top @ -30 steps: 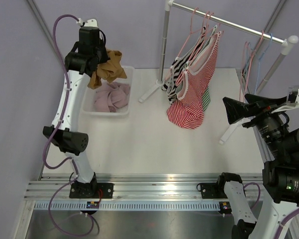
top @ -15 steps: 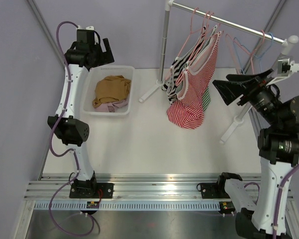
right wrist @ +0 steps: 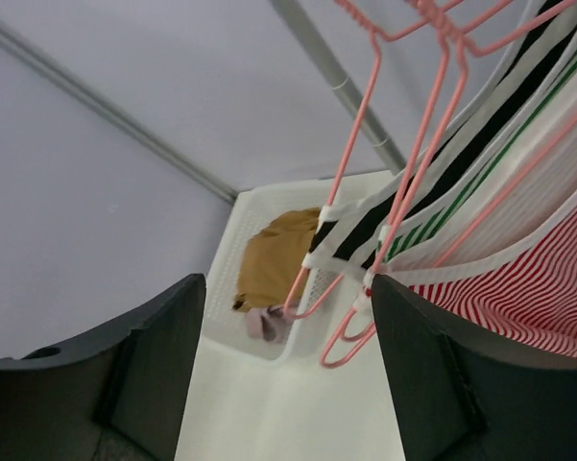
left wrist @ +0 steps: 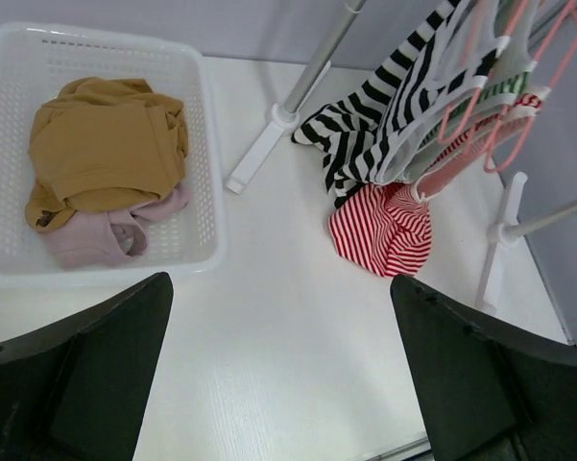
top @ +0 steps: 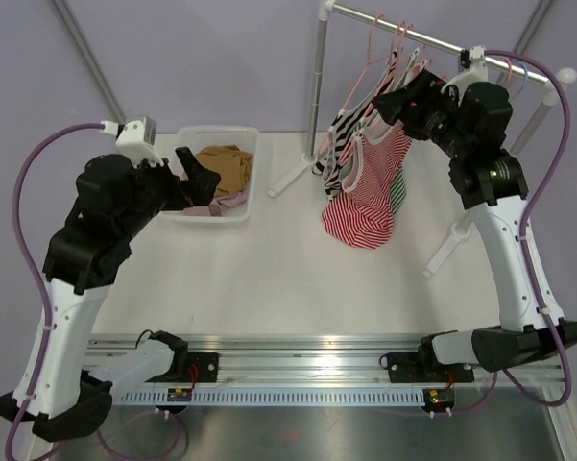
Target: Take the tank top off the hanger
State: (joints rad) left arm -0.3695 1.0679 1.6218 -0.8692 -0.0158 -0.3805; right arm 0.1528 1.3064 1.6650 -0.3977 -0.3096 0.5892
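lab test cell: purple backdrop (top: pixel 230 58), rail-mounted arms (top: pixel 96 250).

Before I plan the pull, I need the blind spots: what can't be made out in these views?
Green-striped top: top external, mostly hidden behind the red-striped top.
Hangers: right wrist, hooks cut off by the top edge; top external, too thin and crowded to match to tops.
Pink garment in the basket: left wrist, mostly under the mustard garment.
Right gripper: top external, dark against the stripes, contact unclear.
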